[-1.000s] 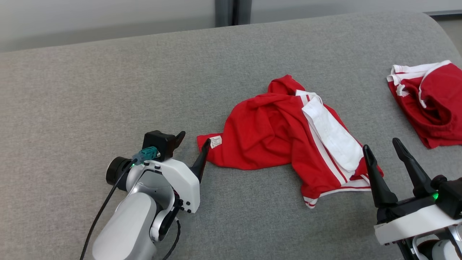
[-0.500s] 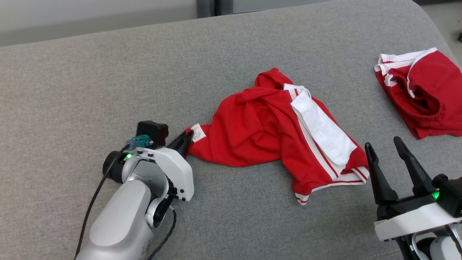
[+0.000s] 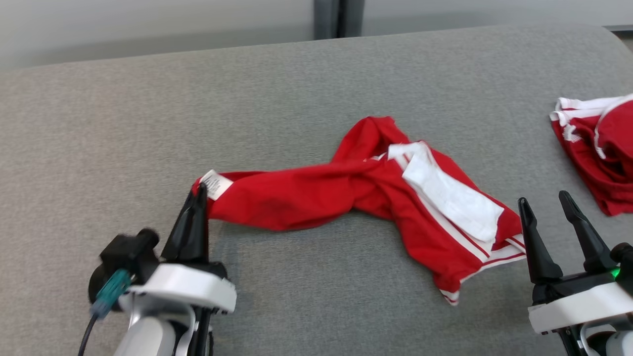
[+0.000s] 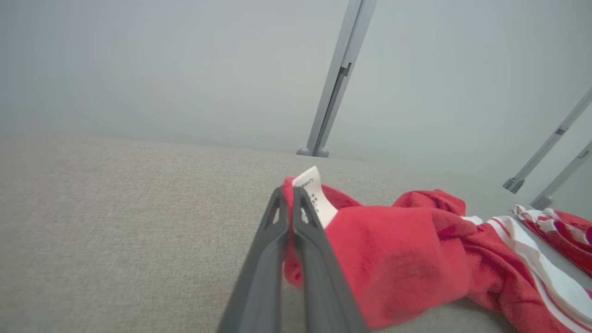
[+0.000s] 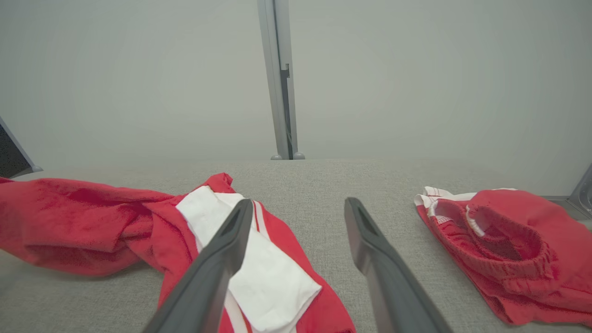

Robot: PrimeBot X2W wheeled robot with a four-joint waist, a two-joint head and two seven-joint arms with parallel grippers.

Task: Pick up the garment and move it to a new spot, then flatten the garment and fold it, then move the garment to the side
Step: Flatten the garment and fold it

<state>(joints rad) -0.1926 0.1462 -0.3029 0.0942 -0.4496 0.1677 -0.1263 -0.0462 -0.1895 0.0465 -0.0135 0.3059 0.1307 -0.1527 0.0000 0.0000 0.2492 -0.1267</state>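
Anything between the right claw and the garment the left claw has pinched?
Nothing visible: the right claw stands open beside the garment, at its striped end; the second red piece lies farther right.

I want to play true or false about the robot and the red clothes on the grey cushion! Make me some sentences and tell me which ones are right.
1. The left gripper is pinching a corner of the crumpled red garment with white stripes, beside its small white label. True.
2. The right gripper is squeezing that garment too. False: its fingers stand open, holding nothing.
3. A second red and white garment lies at the right of the grey fabric surface. True.
4. The two garments touch. False: grey fabric shows between them.
5. The striped garment is neatly folded. False: it lies crumpled and drawn out long.
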